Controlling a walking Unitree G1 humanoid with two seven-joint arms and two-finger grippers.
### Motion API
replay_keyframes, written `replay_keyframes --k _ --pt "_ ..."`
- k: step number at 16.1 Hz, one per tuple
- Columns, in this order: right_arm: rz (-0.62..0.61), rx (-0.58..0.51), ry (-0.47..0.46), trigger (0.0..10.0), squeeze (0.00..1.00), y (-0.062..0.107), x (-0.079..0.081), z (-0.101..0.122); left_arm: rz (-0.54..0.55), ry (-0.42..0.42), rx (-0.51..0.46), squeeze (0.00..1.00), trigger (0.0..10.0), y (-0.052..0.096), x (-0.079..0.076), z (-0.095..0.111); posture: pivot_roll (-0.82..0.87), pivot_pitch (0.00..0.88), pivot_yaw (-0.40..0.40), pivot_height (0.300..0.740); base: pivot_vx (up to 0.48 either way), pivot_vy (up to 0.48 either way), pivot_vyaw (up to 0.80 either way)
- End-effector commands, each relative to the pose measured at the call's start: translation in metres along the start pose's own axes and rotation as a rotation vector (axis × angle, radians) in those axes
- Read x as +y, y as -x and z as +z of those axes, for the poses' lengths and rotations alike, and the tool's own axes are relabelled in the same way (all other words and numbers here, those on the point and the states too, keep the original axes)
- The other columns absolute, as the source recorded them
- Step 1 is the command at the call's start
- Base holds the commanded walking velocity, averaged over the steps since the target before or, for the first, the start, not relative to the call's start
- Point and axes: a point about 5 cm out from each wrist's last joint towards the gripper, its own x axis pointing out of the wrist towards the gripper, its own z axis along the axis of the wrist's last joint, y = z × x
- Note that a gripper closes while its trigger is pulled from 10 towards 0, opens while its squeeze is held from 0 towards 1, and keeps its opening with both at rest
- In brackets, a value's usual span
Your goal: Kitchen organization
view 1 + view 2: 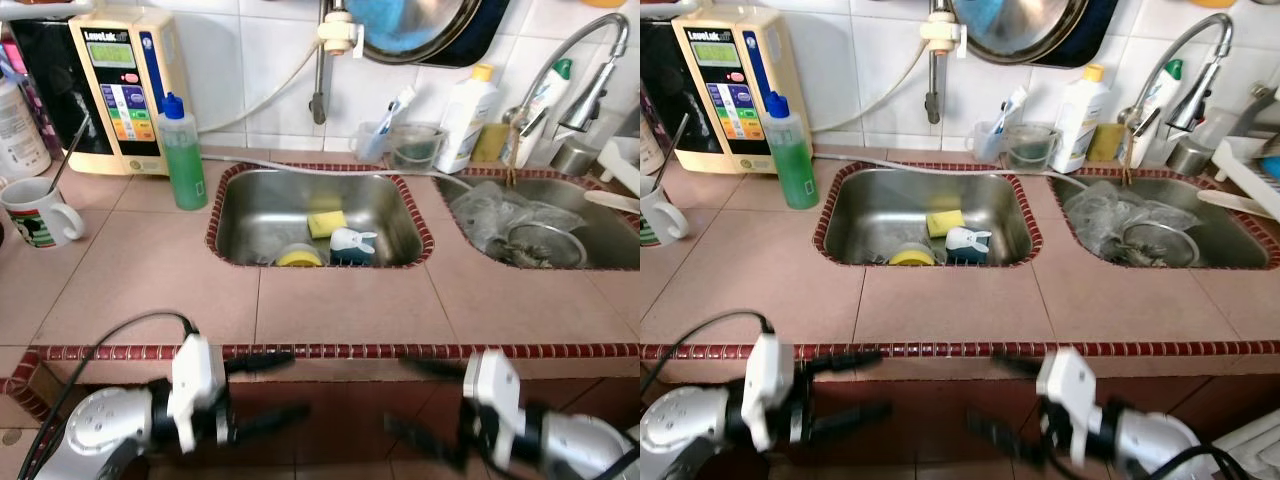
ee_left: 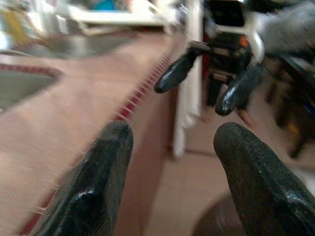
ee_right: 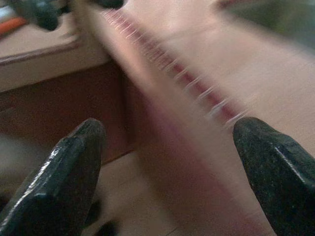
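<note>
Both of my grippers are held just out from the front edge of a pink tiled counter [image 1: 340, 305], in front of the cabinet. My left gripper [image 1: 298, 382] is open and points right, with nothing between its fingers [image 2: 98, 187]. Facing it, my right gripper [image 1: 398, 395] is open and empty too, its fingers [image 3: 74, 167] spread wide. The left sink [image 1: 260, 215] holds a yellow sponge [image 1: 326, 223], a yellow round item [image 1: 299, 257] and a small blue and white item [image 1: 350, 244]. A green soap bottle [image 1: 184, 152] stands left of that sink.
A water ionizer [image 1: 118, 88] and a mug [image 1: 35, 212] stand at the far left. The right sink [image 1: 610, 245] holds a clear bag [image 1: 495, 212] and a metal strainer [image 1: 545, 245] under a faucet [image 1: 585, 60]. A white bottle [image 1: 468, 118] and cups stand by the wall.
</note>
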Motion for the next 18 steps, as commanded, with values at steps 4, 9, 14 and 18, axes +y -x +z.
replay_keyframes --k 4,9,14,18 --pt "0.076 0.144 -0.191 10.0 0.0 0.006 0.01 -0.047 -0.123 0.002 0.239 0.0 10.0 0.01 -0.019 -0.055 -0.1 0.0 -0.05 0.74 0.0 0.0 0.0" --pt "-0.329 0.297 -0.45 10.0 0.0 0.003 -0.005 -0.13 -0.056 0.1 0.59 0.0 10.0 0.006 -0.021 -0.137 -0.1 0.0 -0.04 0.74 0.0 0.0 0.0" --pt "-0.593 0.437 -0.618 10.0 0.0 0.007 0.009 -0.174 0.031 0.103 0.884 0.0 10.0 0.007 -0.031 -0.18 -0.07 0.0 -0.047 0.74 0.0 0.0 0.0" --pt "-0.876 0.64 -0.632 10.0 0.0 0.017 0.021 -0.197 0.445 0.167 1.033 0.0 10.0 0.01 -0.031 -0.199 -0.06 0.0 -0.043 0.74 0.0 0.0 0.0"
